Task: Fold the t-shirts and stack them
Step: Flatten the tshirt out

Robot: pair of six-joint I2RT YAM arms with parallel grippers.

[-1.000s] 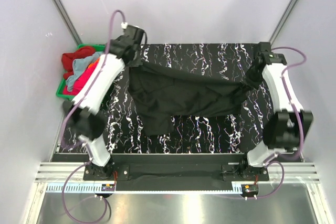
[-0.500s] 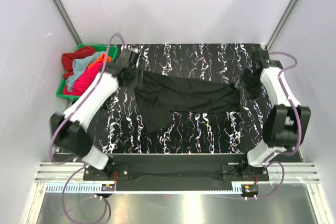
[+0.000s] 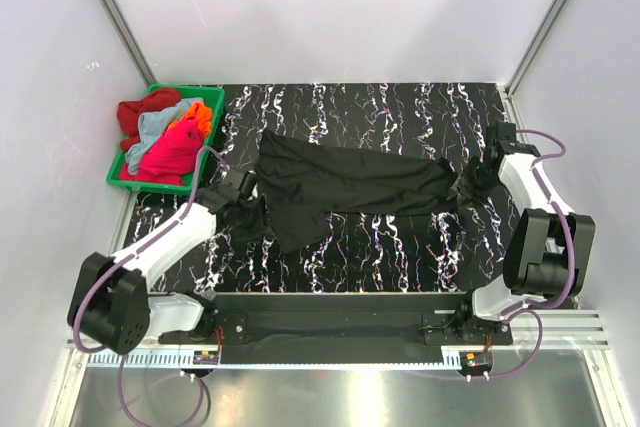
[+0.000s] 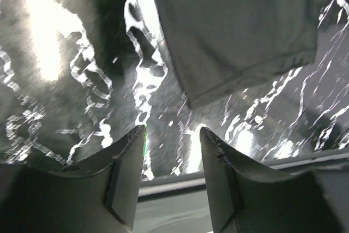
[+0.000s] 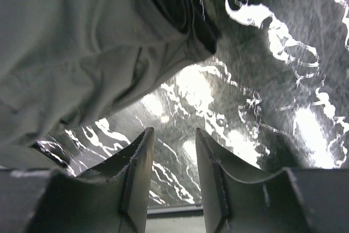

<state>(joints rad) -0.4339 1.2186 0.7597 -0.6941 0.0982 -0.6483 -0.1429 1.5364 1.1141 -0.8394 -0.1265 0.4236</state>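
Where the left gripper (image 4: 172, 135) hangs: near left over the black, white-veined marbled table (image 3: 400, 242), fingers apart, nothing between them, just beside the shirt's near-left hem.
Right gripper (image 5: 173, 135): right side, fingers apart, empty, at the shirt's right end.
Black cloth t-shirt (image 3: 340, 182): crumpled across the table's middle, held by neither gripper.
Coloured cloth t-shirts (image 3: 170, 152): red, light blue, orange and magenta, heaped in the green plastic bin (image 3: 190, 89), far left.

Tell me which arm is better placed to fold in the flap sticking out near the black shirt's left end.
Left, probably. The left pincer, open, hangs right beside that flap of the shirt; the right pincer, also open and empty, sits at the shirt's opposite end.
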